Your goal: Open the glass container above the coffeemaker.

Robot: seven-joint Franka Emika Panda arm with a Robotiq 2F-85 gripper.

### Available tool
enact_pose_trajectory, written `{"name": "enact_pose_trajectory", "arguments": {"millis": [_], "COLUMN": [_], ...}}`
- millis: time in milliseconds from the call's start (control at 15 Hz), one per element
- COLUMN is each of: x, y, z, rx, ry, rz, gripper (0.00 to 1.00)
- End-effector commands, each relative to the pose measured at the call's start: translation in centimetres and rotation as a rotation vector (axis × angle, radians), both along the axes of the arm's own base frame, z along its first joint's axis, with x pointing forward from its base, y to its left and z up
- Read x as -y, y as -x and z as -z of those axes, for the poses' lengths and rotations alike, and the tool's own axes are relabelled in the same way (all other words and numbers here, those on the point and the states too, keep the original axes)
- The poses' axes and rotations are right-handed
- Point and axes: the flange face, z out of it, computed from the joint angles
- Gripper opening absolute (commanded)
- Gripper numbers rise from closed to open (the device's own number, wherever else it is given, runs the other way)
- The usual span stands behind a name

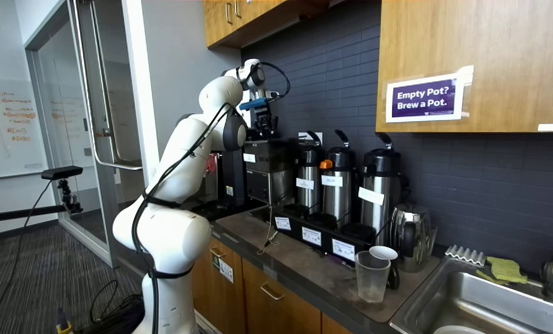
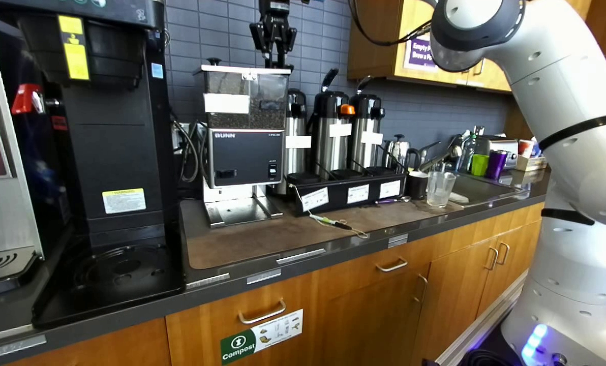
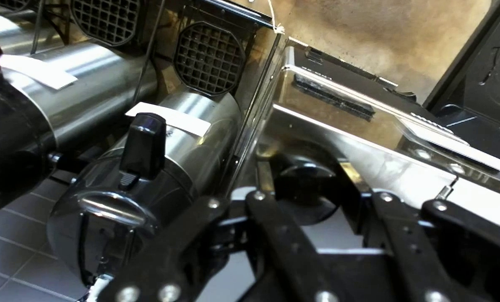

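The glass container [image 2: 268,114], a see-through hopper partly filled with dark beans, sits on top of the boxy coffeemaker [image 2: 247,157] in both exterior views. Its flat lid [image 3: 405,165] rests level on it, and a black knob [image 2: 214,61] rises at the lid's far left. In the wrist view my gripper [image 3: 306,167] has a round black knob [image 3: 308,183] between its pads [image 3: 353,172], shut on it from both sides. From outside, my gripper [image 2: 278,62] points straight down at the right part of the lid, mostly hiding that knob.
Several steel pump pots [image 1: 334,185] stand close beside the hopper, their handles reaching about lid height. A tall black brewer [image 2: 115,152] flanks it. The tiled wall [image 2: 201,35] is behind, and a wooden cabinet [image 1: 443,51] hangs above the counter.
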Motion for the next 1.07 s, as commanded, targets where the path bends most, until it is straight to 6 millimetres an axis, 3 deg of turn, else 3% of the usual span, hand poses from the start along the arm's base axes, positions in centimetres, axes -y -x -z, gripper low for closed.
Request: {"name": "enact_pose_trajectory", "arguments": {"millis": [0, 1000], "x": [-2.4, -8.3], "y": [1.5, 4.2], "z": [-0.4, -0.8], "rx": [0.013, 0.116], "ry": [0.060, 0.264], "rz": [-0.007, -0.053], "gripper": [0.17, 0.17]}}
